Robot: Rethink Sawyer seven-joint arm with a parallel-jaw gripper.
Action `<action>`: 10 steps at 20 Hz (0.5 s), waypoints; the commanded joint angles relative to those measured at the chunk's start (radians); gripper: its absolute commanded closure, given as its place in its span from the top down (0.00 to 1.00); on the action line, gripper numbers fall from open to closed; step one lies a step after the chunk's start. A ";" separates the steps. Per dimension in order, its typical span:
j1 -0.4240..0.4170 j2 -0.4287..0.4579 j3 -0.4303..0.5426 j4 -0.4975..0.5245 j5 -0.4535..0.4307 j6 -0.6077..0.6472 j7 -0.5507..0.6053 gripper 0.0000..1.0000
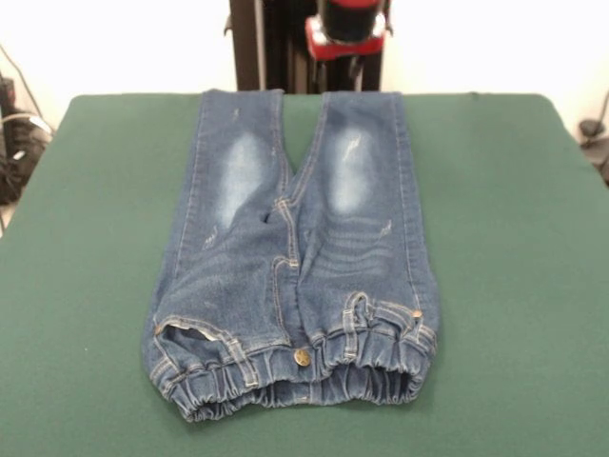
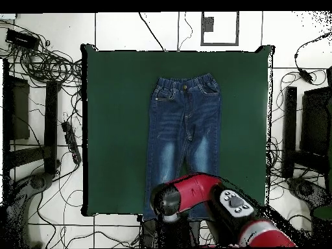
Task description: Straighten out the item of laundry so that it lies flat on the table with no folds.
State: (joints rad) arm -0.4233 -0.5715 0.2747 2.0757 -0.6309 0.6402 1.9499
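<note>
While I stand beside it, I count one pair of jeans (image 1: 295,276) on one green tabletop (image 1: 514,238), and one red and black arm (image 2: 214,201). The jeans lie near the middle of the tabletop, spread along its length, with two legs side by side and a narrow gap between them. I count one metal button (image 1: 302,357) at the gathered waistband (image 1: 304,376), and two pale faded patches, one on each thigh. The front view shows the waistband close up, a little bunched, with one pocket corner lifted at the left. It shows only the red and black end of the arm behind the far edge. The overhead view shows more: the arm bends over the leg ends and hides the hems, and many cables (image 2: 48,65) lie on the floor around the tabletop. I cannot tell the state of the end effector, because neither view shows it clearly.
</note>
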 commanded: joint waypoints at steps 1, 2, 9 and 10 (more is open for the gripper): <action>-0.066 -0.233 0.231 0.129 0.108 0.091 -0.181 1.00; -0.073 -0.240 0.240 0.130 0.114 0.098 -0.183 1.00; -0.136 -0.322 0.333 0.144 0.173 0.117 -0.201 1.00; -0.142 -0.324 0.341 0.140 0.175 0.117 -0.200 1.00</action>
State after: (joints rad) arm -0.5556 -0.8273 0.4237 2.1829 -0.5346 0.6775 1.9499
